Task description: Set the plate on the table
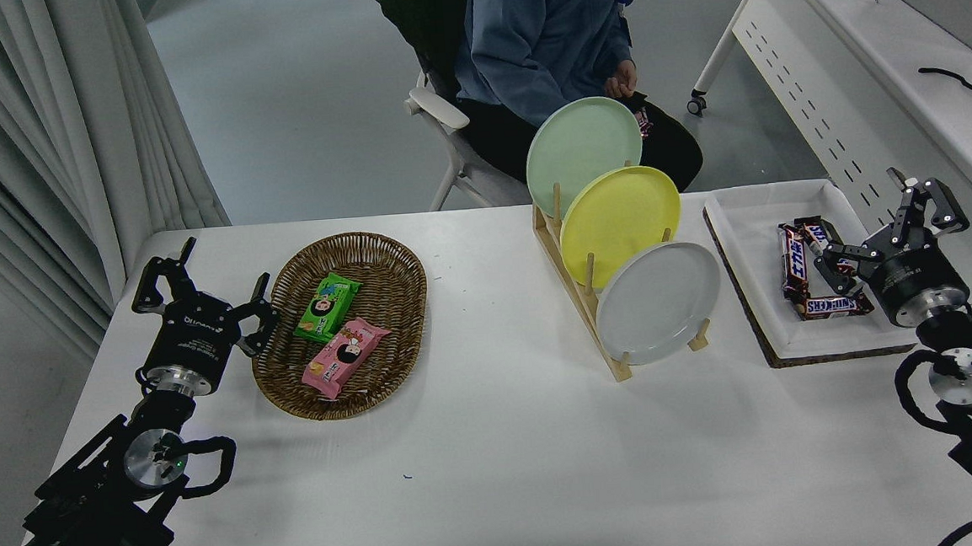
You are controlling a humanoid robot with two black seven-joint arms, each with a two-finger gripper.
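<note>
The light-grey plate (658,302) stands on edge in the front slot of a wooden rack (582,294) on the white table (507,474). A yellow plate (619,212) and a pale green plate (583,144) stand behind it in the same rack. My right gripper (887,227) is open and empty, to the right of the rack, above the white tray. My left gripper (201,284) is open and empty, parked at the table's left beside the basket.
A wicker basket (341,324) holds a green and a pink snack packet. A white tray (798,266) at the right holds chocolate bars. A seated person in a blue top (547,33) is at the far side. A white desk (878,55) stands at the back right.
</note>
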